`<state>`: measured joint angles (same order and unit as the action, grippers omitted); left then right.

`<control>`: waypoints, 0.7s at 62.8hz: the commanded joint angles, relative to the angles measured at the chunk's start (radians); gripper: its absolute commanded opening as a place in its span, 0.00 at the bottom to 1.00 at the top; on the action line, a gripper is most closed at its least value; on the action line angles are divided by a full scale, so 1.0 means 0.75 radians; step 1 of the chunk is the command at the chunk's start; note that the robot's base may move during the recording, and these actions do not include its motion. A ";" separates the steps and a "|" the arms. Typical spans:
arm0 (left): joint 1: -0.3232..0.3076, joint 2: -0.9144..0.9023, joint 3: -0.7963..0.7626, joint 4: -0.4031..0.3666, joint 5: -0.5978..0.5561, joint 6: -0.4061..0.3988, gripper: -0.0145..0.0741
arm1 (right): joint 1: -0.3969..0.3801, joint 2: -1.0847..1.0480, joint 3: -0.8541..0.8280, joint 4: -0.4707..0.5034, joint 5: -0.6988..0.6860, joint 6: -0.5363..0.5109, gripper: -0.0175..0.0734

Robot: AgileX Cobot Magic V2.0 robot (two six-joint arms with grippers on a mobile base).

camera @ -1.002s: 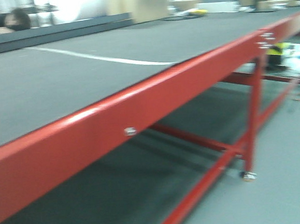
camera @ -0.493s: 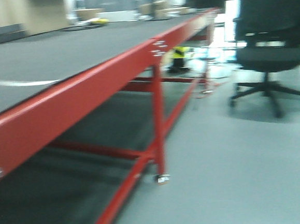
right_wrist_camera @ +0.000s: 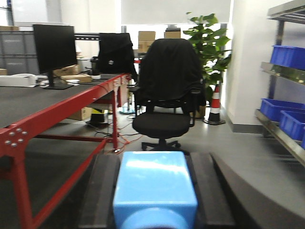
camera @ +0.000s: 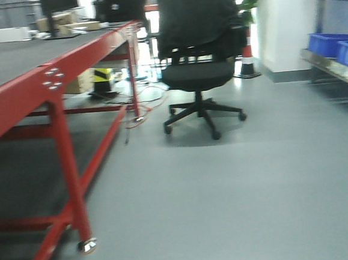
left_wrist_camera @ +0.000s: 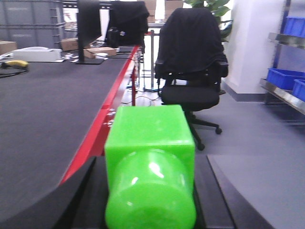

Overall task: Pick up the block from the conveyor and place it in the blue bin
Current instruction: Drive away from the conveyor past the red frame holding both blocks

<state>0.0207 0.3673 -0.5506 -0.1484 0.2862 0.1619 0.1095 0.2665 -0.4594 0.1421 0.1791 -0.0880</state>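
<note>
My left gripper (left_wrist_camera: 150, 167) is shut on a bright green block (left_wrist_camera: 150, 143), held over the edge of the conveyor (left_wrist_camera: 52, 105). In the right wrist view my right gripper (right_wrist_camera: 155, 164) is shut on a light blue block (right_wrist_camera: 155, 186), above the floor beside the conveyor (right_wrist_camera: 28, 102). The front view shows the conveyor's red frame and dark belt (camera: 12, 64) on the left. Blue bins (camera: 336, 48) sit on a metal shelf at the far right; several such blue bins show in the right wrist view. Neither gripper appears in the front view.
A black office chair (camera: 199, 62) with a jacket over it stands on the grey floor ahead. Behind it are an orange-and-white cone (camera: 248, 58) and a potted plant (right_wrist_camera: 209, 43). Cables (camera: 142, 108) lie by the conveyor leg. A monitor (right_wrist_camera: 51, 47) stands on the belt's far end.
The front view has swung to the right: the belt filled it earlier, now the chair, open floor and shelf with blue bins are in sight.
</note>
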 commanded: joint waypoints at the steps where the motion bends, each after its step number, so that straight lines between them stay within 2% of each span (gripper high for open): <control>1: -0.008 -0.005 0.004 -0.001 -0.026 0.003 0.04 | 0.003 -0.003 -0.011 -0.012 -0.019 -0.010 0.01; 44: -0.008 -0.005 0.004 -0.001 -0.026 0.003 0.04 | 0.003 -0.003 -0.011 -0.012 -0.019 -0.010 0.01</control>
<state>0.0207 0.3673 -0.5506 -0.1484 0.2862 0.1619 0.1095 0.2665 -0.4594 0.1414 0.1791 -0.0880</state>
